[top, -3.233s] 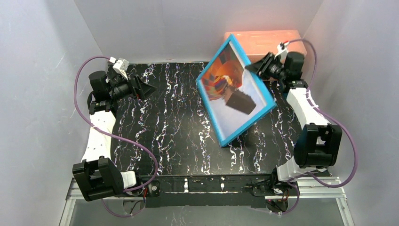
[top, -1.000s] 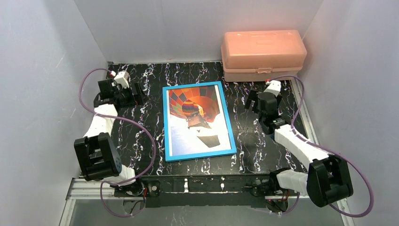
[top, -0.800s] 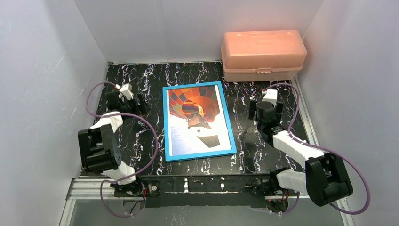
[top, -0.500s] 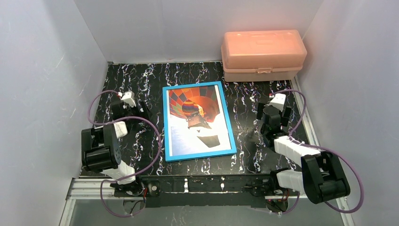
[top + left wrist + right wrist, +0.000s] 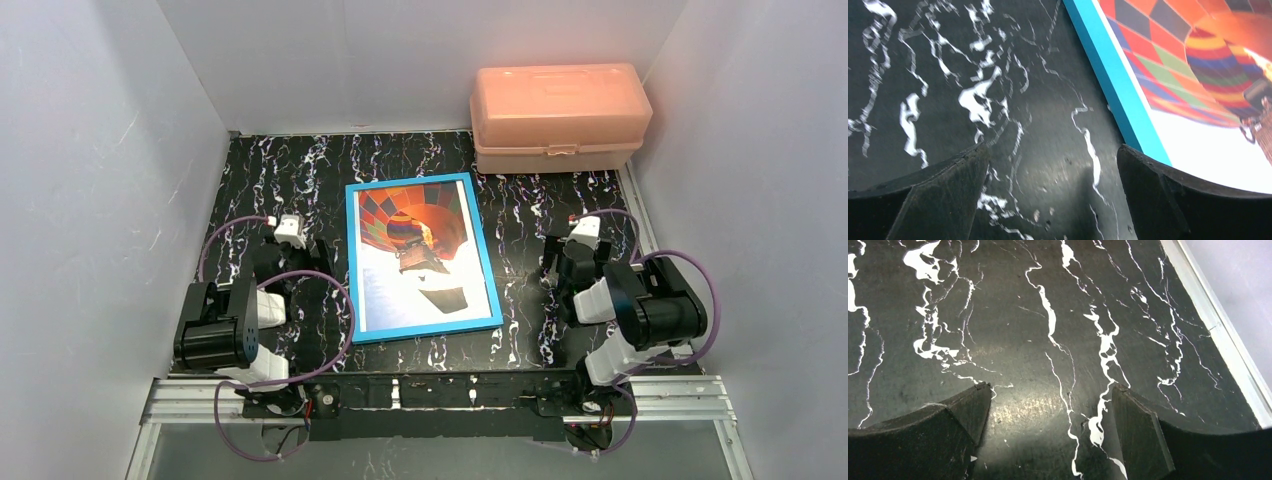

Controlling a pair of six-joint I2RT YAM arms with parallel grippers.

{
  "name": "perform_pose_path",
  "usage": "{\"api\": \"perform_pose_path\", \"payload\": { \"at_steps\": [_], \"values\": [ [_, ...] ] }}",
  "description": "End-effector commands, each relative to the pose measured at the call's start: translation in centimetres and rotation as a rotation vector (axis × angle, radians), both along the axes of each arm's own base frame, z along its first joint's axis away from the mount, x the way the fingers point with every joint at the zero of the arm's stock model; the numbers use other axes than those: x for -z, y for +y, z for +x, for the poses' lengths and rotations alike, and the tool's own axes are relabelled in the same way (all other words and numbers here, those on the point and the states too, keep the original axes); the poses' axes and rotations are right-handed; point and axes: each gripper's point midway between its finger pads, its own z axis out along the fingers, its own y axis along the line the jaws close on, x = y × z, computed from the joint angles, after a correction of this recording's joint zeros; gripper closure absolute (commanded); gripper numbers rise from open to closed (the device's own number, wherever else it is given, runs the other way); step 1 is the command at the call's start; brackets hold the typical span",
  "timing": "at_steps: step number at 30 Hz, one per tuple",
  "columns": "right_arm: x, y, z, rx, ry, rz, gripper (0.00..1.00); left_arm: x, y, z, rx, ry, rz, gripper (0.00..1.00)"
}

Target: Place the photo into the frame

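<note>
The frame (image 5: pixel 351 262) is lying flat and face up in the middle of the worktop (image 5: pixel 300 170). Its long axis is running near to far, with the far end leaning slightly left. The photo (image 5: pixel 420 255) is sitting inside the blue border and filling it, balloon towards the far end, so the task is looking finished.

The left end effector (image 5: pixel 1053 190) is hanging low over the worktop with its jaws spread wide and gripping nothing. The frame's left long edge (image 5: pixel 1113 80) is lying just to its right and is running diagonally past the right finger in the left wrist view.

The right end effector (image 5: pixel 1050 430) is likewise gaping wide and carrying nothing. It is sitting further off, on the right of the frame, and its own view is showing only bare marbled worktop and the pale rim at the right side.

The left arm is therefore the nearer one. Should the frame need a nudge or a lift, a short reach to the right onto that long edge is looking like the easier approach.

The pink box (image 5: pixel 557 105) is standing at the far right, well apart from both.
</note>
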Motion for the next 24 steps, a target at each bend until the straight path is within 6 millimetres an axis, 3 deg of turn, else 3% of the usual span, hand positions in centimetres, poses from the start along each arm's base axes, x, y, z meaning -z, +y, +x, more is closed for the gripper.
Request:
{"api": "perform_pose_path", "payload": {
  "at_steps": [1, 24],
  "values": [
    [-2.06, 0.53, 2.26, -0.049, -0.096, 0.020, 0.01, -2.06, 0.89, 1.98, -0.040, -0.059, 0.024, 0.02],
    [-2.34, 0.36, 2.38, -0.084, -0.120, 0.051, 0.01, -1.98, 0.89, 2.08, -0.041, -0.053, 0.031, 0.02]
  ]
}}
